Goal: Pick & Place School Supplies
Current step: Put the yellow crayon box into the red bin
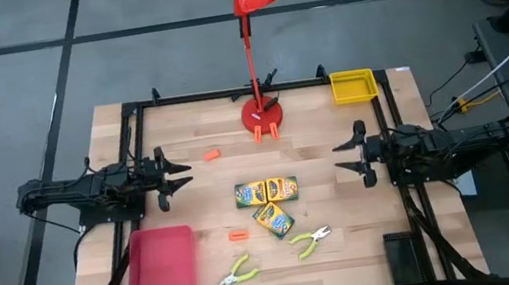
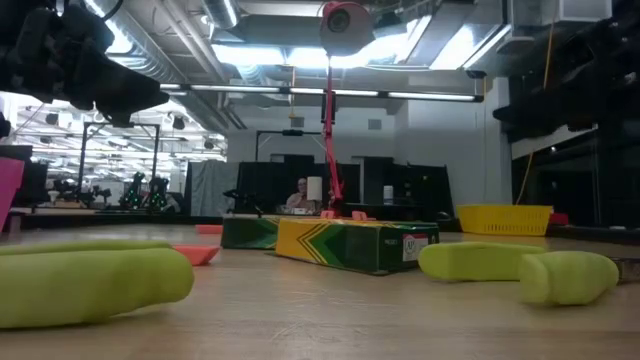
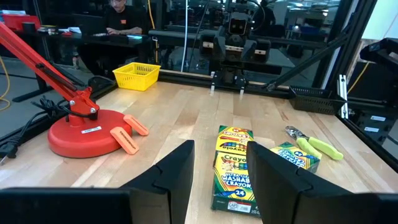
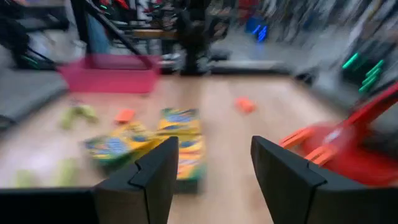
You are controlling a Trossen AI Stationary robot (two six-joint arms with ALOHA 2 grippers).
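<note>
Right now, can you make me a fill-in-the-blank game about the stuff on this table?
1. The three crayon boxes lie in the ____ of the table, touching each other.
2. The tall lamp is colored ____.
3. The small basket at the table's far corner, on the right arm's side, is colored ____.
4. Both the left hand and the right hand hold ____.

Missing words: middle; red; yellow; nothing
</note>
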